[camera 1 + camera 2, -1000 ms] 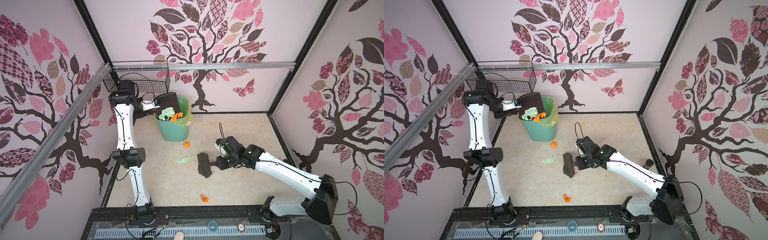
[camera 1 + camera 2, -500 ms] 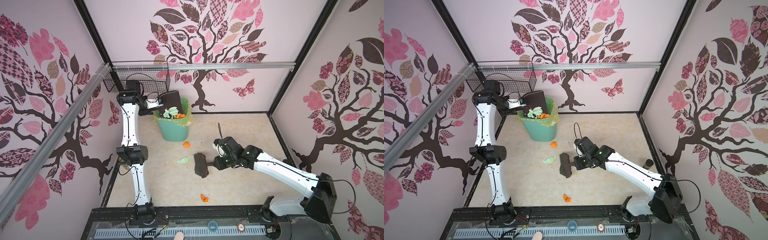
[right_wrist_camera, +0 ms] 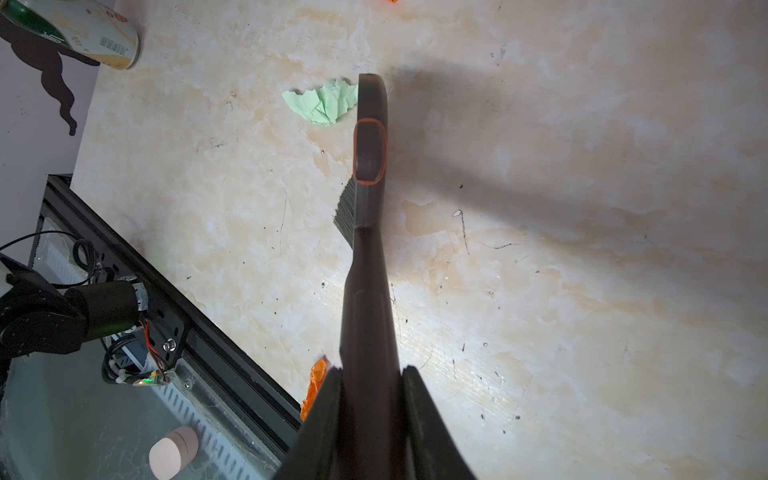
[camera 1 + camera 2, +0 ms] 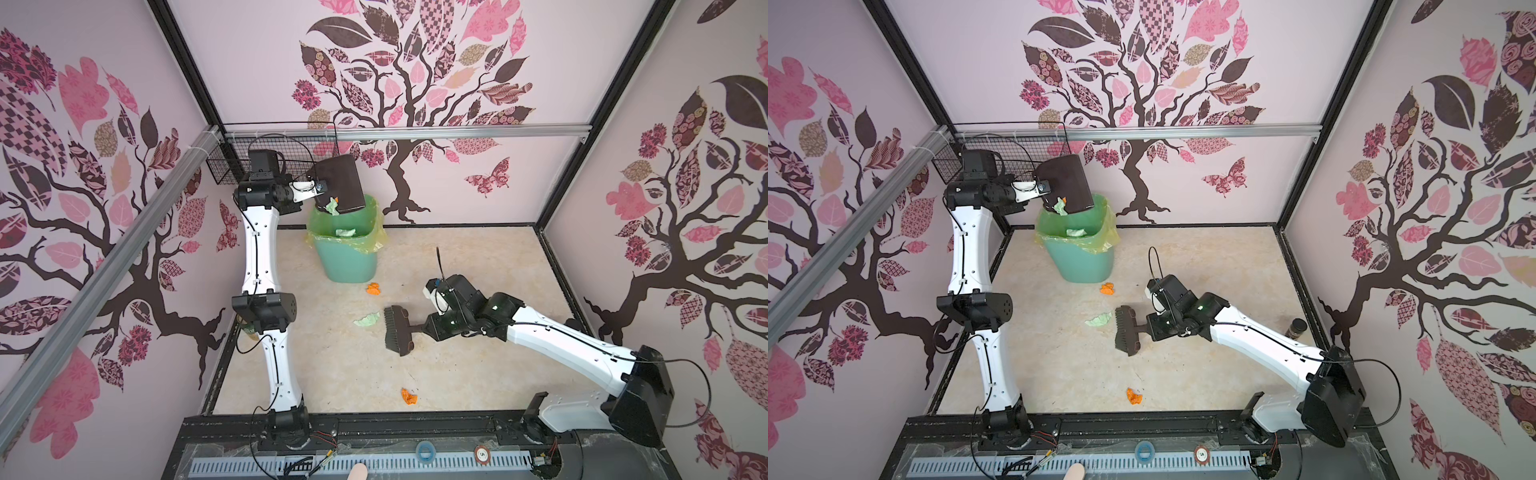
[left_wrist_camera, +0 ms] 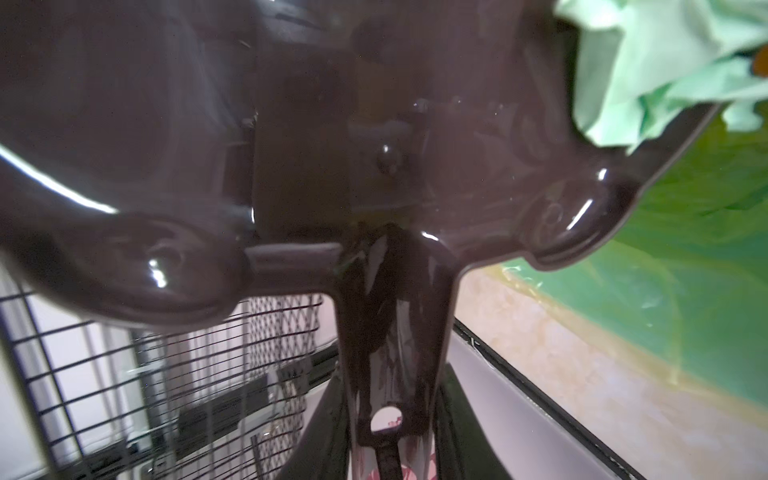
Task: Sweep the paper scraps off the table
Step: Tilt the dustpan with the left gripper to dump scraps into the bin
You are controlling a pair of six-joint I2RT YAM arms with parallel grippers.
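Your left end effector (image 5: 392,417) holds the one dustpan (image 4: 338,183) by its handle, tipped steeply over the single bin (image 4: 349,257), presumably so the mint-green wad (image 4: 332,206) at its lip drops in. Your right end effector (image 3: 370,409) is clamped on the one brush (image 4: 397,330), bristles just beside a green scrap (image 4: 366,320), placed to push it. The table (image 4: 478,257) carries three: that one, an orange scrap (image 4: 374,289) near the bin, and a second orange scrap (image 4: 409,397) near the front edge.

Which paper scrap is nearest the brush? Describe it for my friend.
Find the mint-green plastic bin at the back of the cream marbled table. In front of it, beside the dark bristle brush, lies a crumpled paper scrap. It is pale green; the orange paper wads nearby are not.
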